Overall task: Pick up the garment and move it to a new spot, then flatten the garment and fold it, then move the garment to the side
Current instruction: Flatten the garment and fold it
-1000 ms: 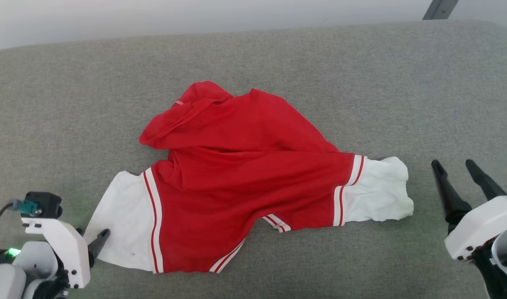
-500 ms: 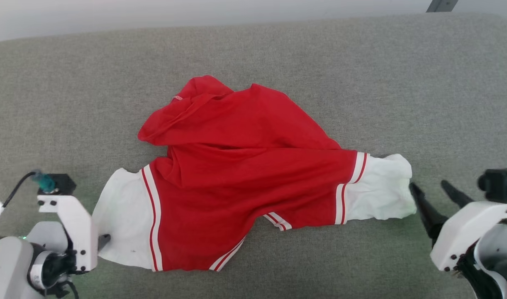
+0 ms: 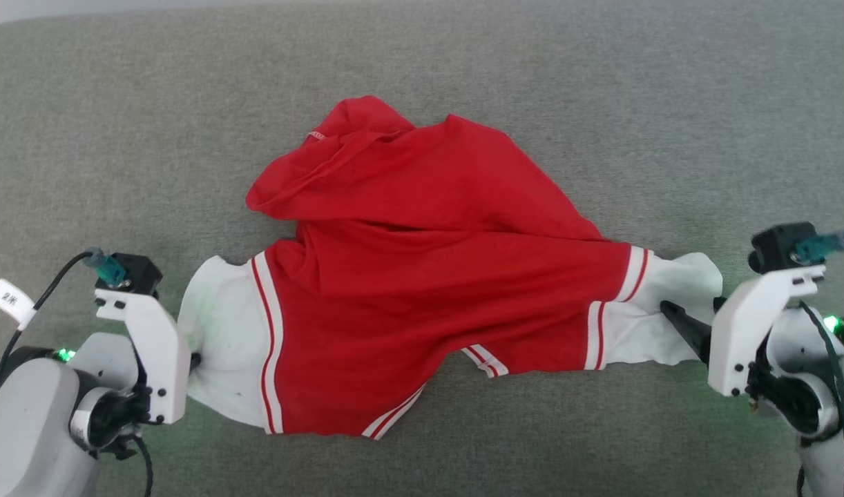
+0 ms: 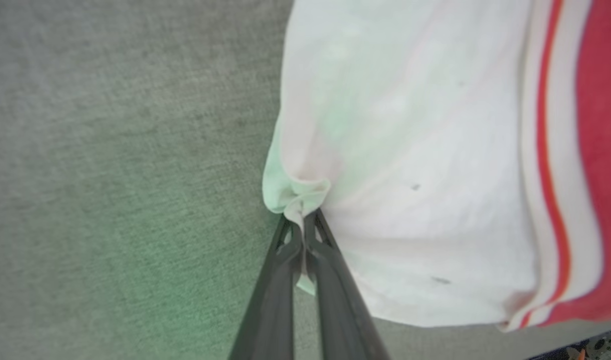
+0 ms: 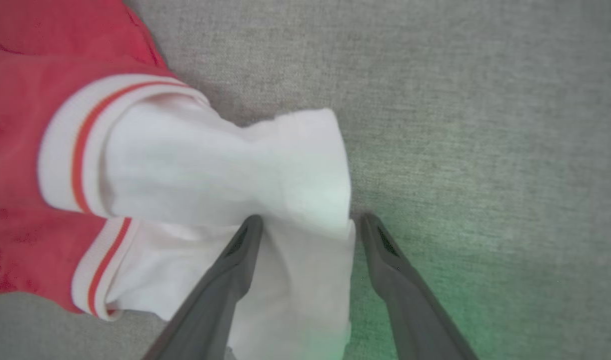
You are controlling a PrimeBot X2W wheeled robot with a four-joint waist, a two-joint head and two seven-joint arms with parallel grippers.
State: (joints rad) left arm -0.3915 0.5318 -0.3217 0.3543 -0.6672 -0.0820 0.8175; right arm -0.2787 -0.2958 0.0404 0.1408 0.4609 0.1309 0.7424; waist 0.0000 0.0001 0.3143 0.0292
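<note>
The left hand (image 4: 301, 226) has just clamped one sleeve (image 4: 410, 165) of the shirt (image 3: 422, 276). The right hand (image 5: 308, 222) now straddles the other sleeve (image 5: 265, 165), open, so lifting probably awaits its grip.

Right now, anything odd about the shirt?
The garment lies crumpled: its red body is bunched and folded over itself at the far side. A few dark specks mark the white sleeve on the robot's left.

white cable tag (image 3: 10, 302), marked "2米"
</note>
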